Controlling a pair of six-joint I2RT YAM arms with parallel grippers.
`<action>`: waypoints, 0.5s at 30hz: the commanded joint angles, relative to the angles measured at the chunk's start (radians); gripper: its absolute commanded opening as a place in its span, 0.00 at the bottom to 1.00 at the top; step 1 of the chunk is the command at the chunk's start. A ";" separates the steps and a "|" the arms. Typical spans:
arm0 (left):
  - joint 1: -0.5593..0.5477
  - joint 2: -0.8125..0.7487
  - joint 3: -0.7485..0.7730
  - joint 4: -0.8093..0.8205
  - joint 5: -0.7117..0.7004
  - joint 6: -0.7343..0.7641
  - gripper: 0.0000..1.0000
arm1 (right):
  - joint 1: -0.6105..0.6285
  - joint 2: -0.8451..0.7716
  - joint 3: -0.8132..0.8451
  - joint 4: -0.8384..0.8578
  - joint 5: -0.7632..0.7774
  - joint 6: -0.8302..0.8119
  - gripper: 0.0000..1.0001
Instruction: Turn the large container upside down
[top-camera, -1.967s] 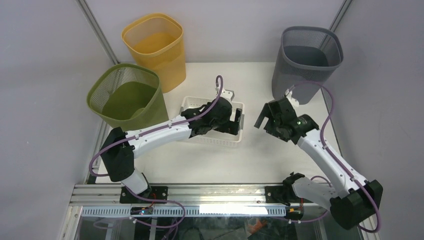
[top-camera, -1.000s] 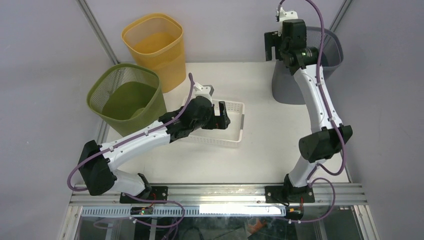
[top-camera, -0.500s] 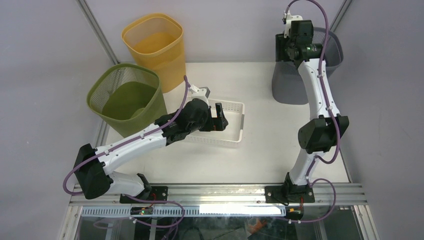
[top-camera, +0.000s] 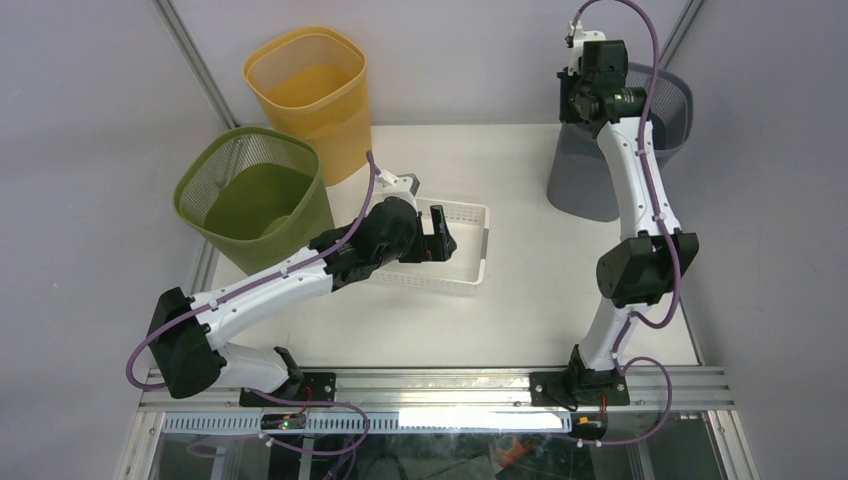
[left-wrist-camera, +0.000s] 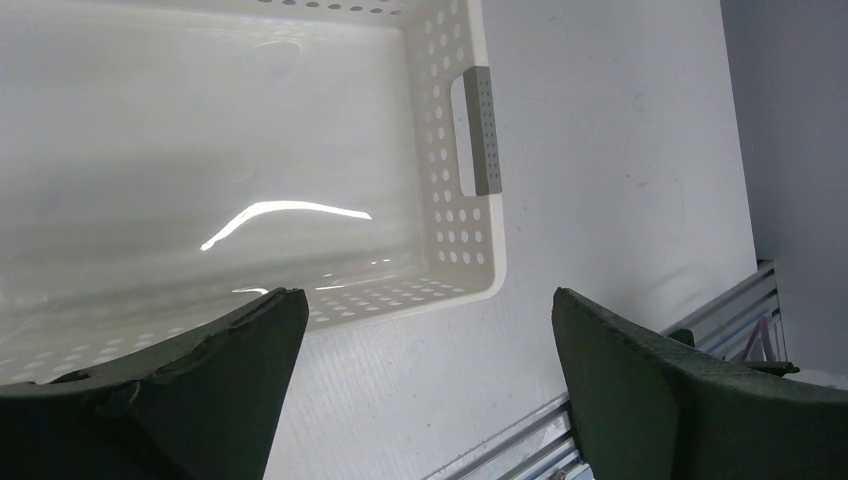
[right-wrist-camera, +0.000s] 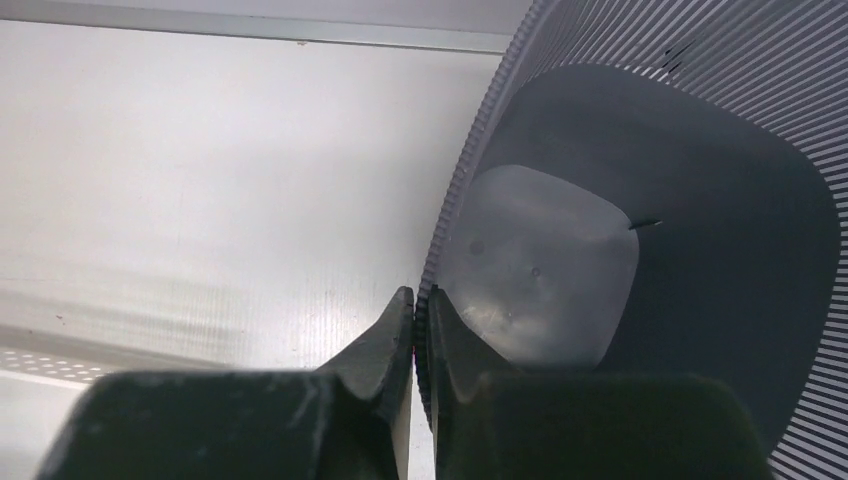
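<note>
The large container is a grey mesh bin (top-camera: 583, 185) standing open-top at the back right of the table, leaning a little. My right gripper (top-camera: 573, 108) reaches down from above and is shut on the bin's left rim (right-wrist-camera: 468, 185), one finger inside and one outside. The right wrist view looks down into the bin (right-wrist-camera: 700, 200) past that gripper (right-wrist-camera: 420, 300). My left gripper (top-camera: 441, 243) hovers open over the white perforated basket (top-camera: 478, 214). In the left wrist view it (left-wrist-camera: 425, 300) holds nothing, and the basket (left-wrist-camera: 440, 150) lies below it.
A green mesh bin (top-camera: 255, 195) stands at the left and a yellow bin (top-camera: 310, 95) behind it. Grey walls enclose the table at the back and on both sides. The aluminium rail (top-camera: 440, 385) runs along the near edge.
The right gripper rose to the grey bin's rim and closed on it, and the bin now leans slightly to the right. The left arm drew back a little, then held still.
</note>
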 joint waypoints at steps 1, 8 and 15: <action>-0.006 -0.018 -0.001 0.049 0.012 -0.021 0.99 | 0.002 -0.084 0.031 -0.016 -0.036 0.077 0.02; -0.005 0.008 0.012 0.073 0.040 -0.017 0.99 | 0.031 -0.165 0.037 -0.059 -0.075 0.146 0.00; -0.012 0.068 0.052 0.089 0.065 0.036 0.99 | 0.102 -0.192 -0.026 -0.085 -0.052 0.142 0.00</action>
